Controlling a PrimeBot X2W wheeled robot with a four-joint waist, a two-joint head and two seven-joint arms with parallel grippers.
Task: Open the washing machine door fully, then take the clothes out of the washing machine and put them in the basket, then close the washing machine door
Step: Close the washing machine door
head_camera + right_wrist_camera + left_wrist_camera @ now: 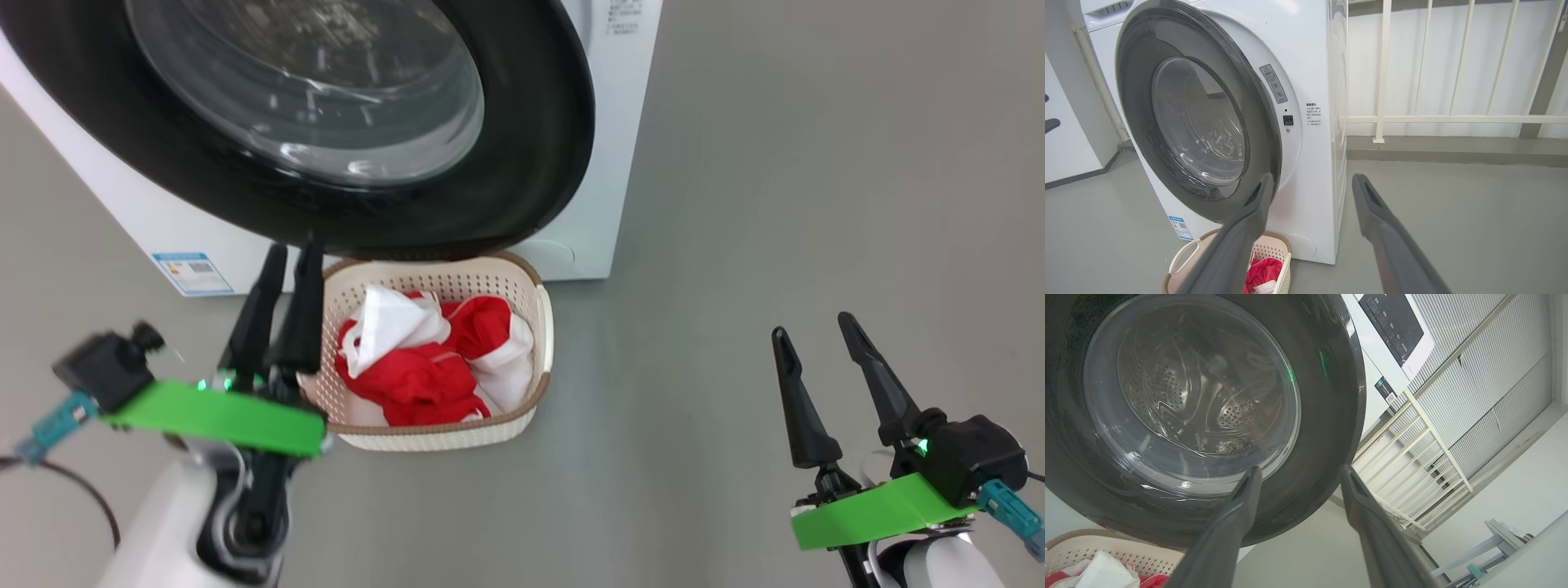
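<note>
l gripper (294, 249) sits just left of the basket (424, 437), jaws spread, empty, tips pointing up at the lower rim of the washing machine door (522, 147). clothes (424, 376) lie inside the basket, a soft, light red/white heap. door hangs above + behind the basket and looks nearly shut, prob not latched. it's rigid, hinged, glossy, likely slick. push flat on the black ring above the basket's right side, not on the glass. r gripper (814, 327) is well right of the basket, jaws spread, empty.

Head downward; wrists toward door (1323, 437)
</note>
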